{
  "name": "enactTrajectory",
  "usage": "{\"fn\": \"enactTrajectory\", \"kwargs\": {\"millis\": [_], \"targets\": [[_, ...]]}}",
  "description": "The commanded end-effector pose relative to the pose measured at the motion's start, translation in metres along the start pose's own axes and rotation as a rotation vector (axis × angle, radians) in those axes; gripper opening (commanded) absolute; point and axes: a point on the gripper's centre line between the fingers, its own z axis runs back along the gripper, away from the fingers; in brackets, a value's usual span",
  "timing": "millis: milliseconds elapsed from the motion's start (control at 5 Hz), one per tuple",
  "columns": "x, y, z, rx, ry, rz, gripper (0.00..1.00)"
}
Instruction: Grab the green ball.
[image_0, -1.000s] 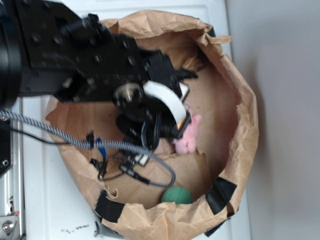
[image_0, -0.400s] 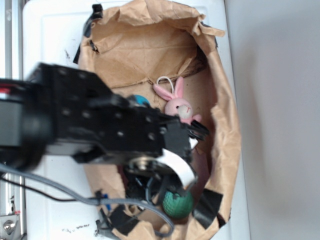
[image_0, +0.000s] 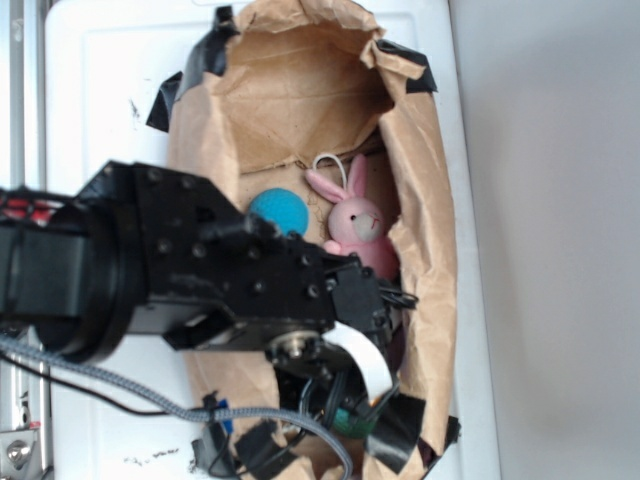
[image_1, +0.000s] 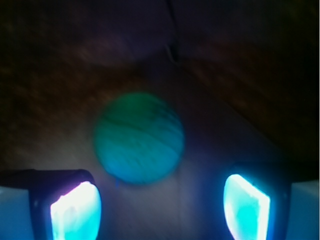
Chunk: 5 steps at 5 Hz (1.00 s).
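Here one green ball (image_1: 139, 137) lies on the paper floor just ahead of the hand (image_1: 160, 202), whose two glowing fingertips (image_1: 75, 210) stand wide apart, nothing between them. In the exterior view the ball (image_0: 350, 420) peeks out at about six o'clock of the crumpled brown paper bag (image_0: 425, 250), mostly hidden under the black arm (image_0: 200, 270). One blue ball (image_0: 280, 210) sits near the bag's middle, with one pink bunny toy (image_0: 358, 222) just beside it at three o'clock. The bag rests on a white tabletop (image_0: 100, 90).
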Motion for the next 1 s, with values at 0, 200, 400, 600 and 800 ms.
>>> {"fn": "enactTrajectory", "kwargs": {"millis": [0, 200, 400, 600, 800], "targets": [[0.014, 0.034, -0.011, -0.139, -0.086, -0.050, 1.00], [0.011, 0.038, -0.015, -0.139, -0.112, -0.060, 1.00], [0.012, 0.044, -0.017, -0.138, -0.130, -0.060, 0.00], [0.014, 0.043, -0.009, -0.145, -0.144, -0.054, 0.00], [0.012, 0.039, 0.003, -0.152, -0.157, -0.040, 0.00]]}}
